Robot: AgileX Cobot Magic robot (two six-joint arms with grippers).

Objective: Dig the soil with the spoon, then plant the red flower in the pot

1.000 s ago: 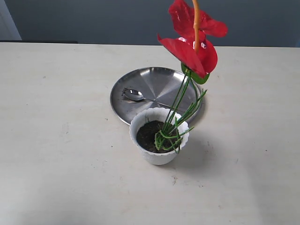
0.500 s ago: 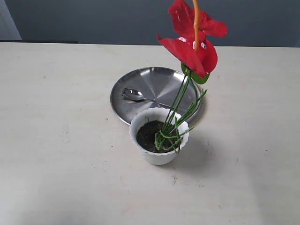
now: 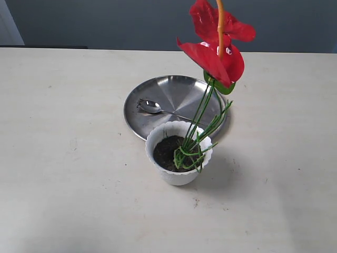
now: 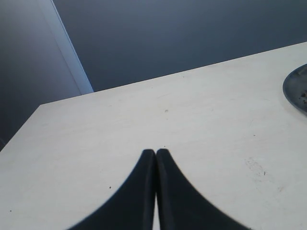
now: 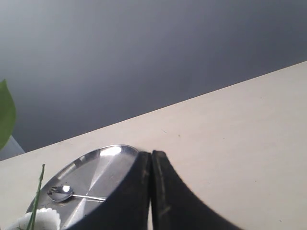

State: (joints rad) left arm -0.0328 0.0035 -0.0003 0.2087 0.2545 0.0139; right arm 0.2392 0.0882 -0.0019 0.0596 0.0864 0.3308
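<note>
The white pot (image 3: 179,155) with a wavy rim stands near the table's middle, holding dark soil (image 3: 167,153). The red flower (image 3: 218,50) stands in it, its green stems (image 3: 202,118) leaning up and to the right from the soil. The silver spoon (image 3: 152,107) lies on the steel plate (image 3: 174,95) just behind the pot. Neither gripper shows in the exterior view. My left gripper (image 4: 156,152) is shut over bare table, with nothing in it. My right gripper (image 5: 151,154) is shut and empty too, with the plate (image 5: 98,167), spoon (image 5: 62,193) and pot rim (image 5: 43,221) beside it.
The pale table (image 3: 63,158) stretches around the pot and plate. A dark wall runs behind its far edge (image 3: 105,50). A green leaf (image 5: 5,112) shows at the edge of the right wrist view.
</note>
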